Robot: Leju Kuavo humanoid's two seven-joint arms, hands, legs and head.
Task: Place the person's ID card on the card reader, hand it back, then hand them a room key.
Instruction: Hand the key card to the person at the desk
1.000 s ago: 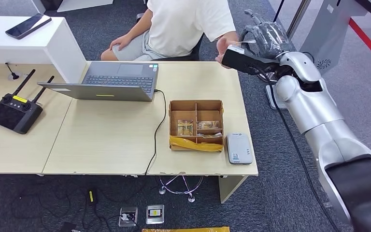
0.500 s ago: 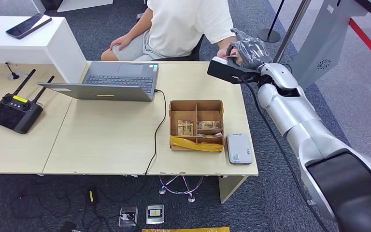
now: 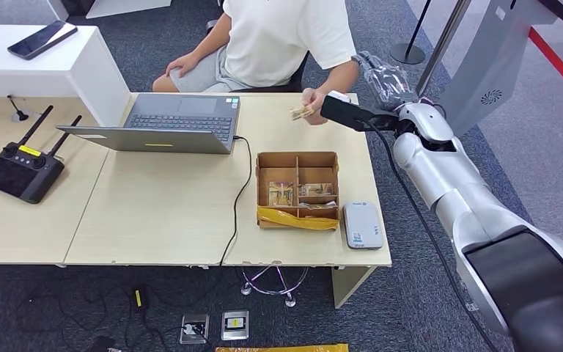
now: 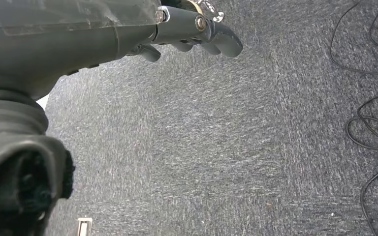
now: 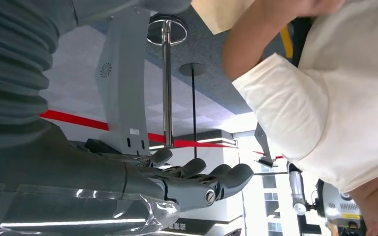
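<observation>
Your right hand [image 3: 383,75] is raised past the far right corner of the table [image 3: 161,213], beside the seated person [image 3: 278,37]; in the right wrist view its fingers [image 5: 216,178] are stretched out and apart with nothing in them; the card [image 3: 300,112] is in the person's hand [image 3: 312,99], held above the table just beside your wrist and not touching it; whether it is the ID or a room key you cannot tell; your left hand [image 4: 197,29] hangs over the grey carpet [image 4: 236,147], fingers loosely curled and holding nothing; the card reader [image 3: 362,225] lies flat at the near right corner of the table, just right of the cardboard box [image 3: 297,189], whose compartments hold more cards; the laptop [image 3: 163,123] stands open further left.
</observation>
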